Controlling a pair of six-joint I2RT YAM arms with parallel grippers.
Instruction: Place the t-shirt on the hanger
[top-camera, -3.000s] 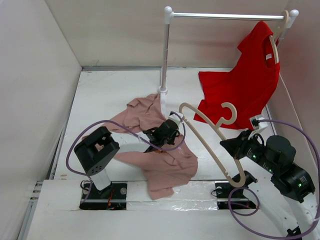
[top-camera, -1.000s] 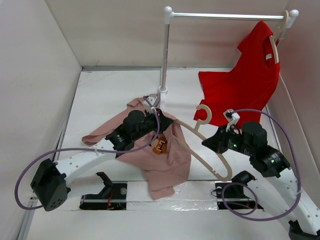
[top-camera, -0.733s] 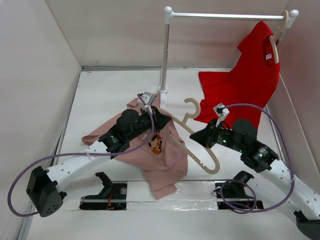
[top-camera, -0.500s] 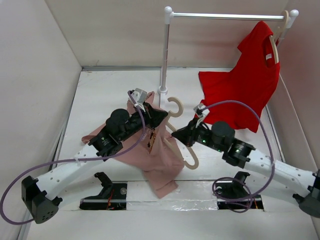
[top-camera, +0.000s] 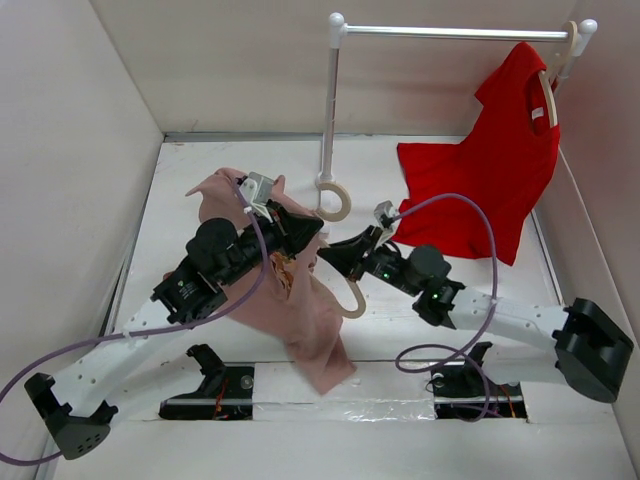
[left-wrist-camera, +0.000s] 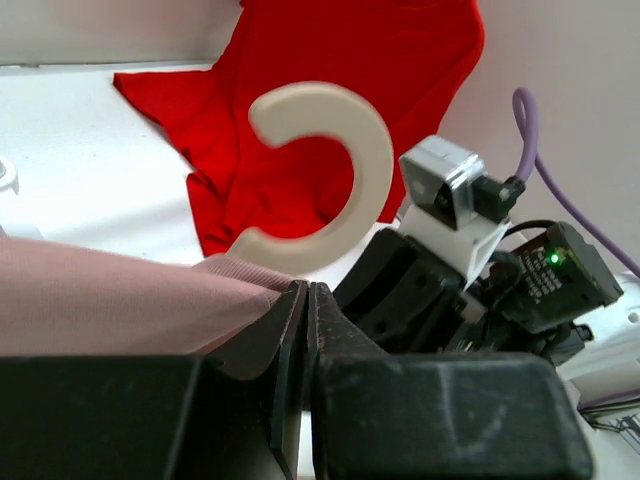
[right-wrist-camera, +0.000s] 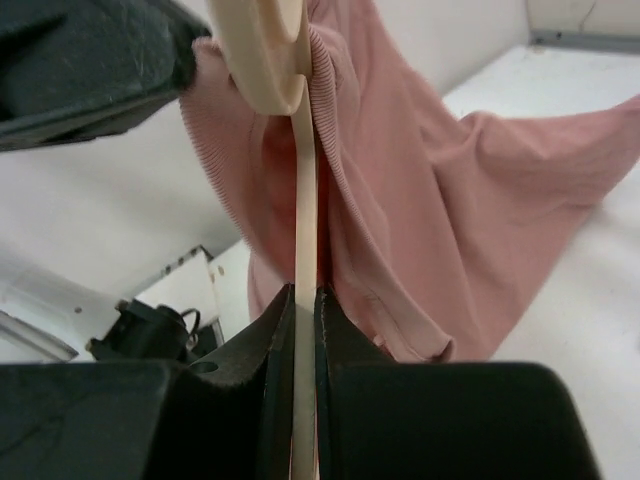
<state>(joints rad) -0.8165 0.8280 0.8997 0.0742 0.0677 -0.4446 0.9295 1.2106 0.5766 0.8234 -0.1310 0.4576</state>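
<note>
Found the left pincer (top-camera: 306, 228) pressed together on a fold of the t-shirt (top-camera: 305, 310) near its bunched top, with pink cloth squeezed flat between the two black fingers (left-wrist-camera: 270, 338) in the left wrist view. Found the right pincer (top-camera: 336, 256) pinching the hanger (top-camera: 346, 206) by one shoulder arm, shut tight on the thin beige edge. Noted both pincers just beside each other over the middle of the table (top-camera: 200, 165), almost tip to tip. Saw the hanger tilted, with its rounded hook poking up past the shirt's top near the foot of the white rack post (top-camera: 328, 110) and the end of one arm curving out below the right pincer. Saw ribbed pink cloth wrapped against the hanger's arm in the right wrist view, and the rest of the shirt hanging in folds toward the near edge; could not tell whether the hem touched the table. Spotted an orange-brown print (top-camera: 283, 268) half hidden in the folds beside the left arm. Noted the red shirt (top-camera: 490, 170) on a second hanger (top-camera: 548, 95) at the rail's right end, well apart.
</note>
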